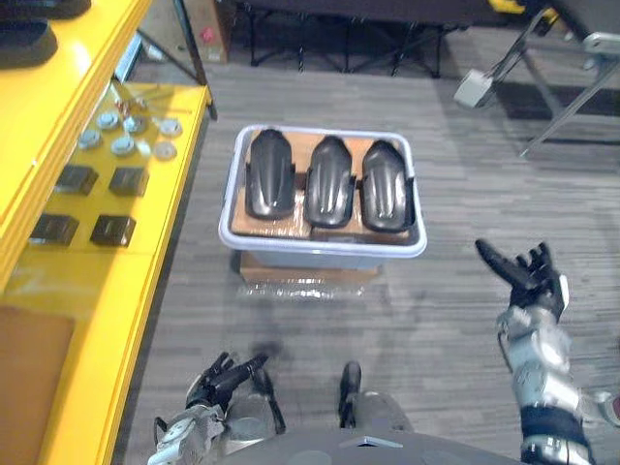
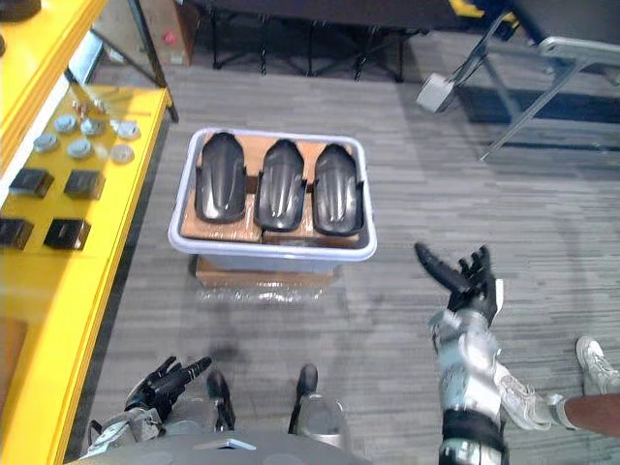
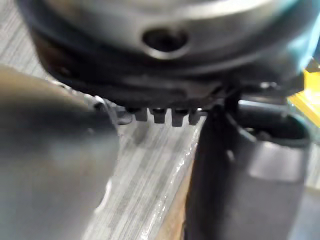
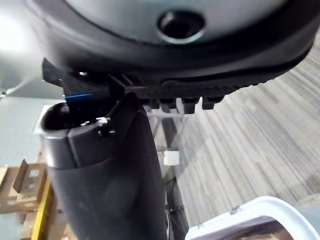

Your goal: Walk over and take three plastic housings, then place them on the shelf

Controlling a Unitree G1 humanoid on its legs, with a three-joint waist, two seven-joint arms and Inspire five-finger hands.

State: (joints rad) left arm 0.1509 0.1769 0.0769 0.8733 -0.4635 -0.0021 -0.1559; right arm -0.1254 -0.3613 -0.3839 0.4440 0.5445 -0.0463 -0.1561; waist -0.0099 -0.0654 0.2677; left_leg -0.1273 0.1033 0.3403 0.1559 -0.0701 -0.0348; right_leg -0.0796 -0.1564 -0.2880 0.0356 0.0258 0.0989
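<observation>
Housings (image 1: 329, 184) were pictured lengthwise in a tub (image 1: 320, 250), ahead-left of the nearer, empty, spread right hand (image 1: 533, 276); the left hand (image 1: 223, 380) was held low, open.

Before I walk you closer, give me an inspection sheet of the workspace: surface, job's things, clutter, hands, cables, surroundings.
Surface: grey floor; yellow shelf on the left.
Job's things: left housing, middle housing and right housing lie side by side in a pale bin; none lifted yet.
Clutter: round metal discs and small black blocks on the shelf.
Hands: left hand low, open, empty; right hand raised to the right of the bin, open, empty.
Cables: nothing seen.
Surroundings: cardboard box under the bin; a person's shoe on the right; metal frame beyond.
</observation>
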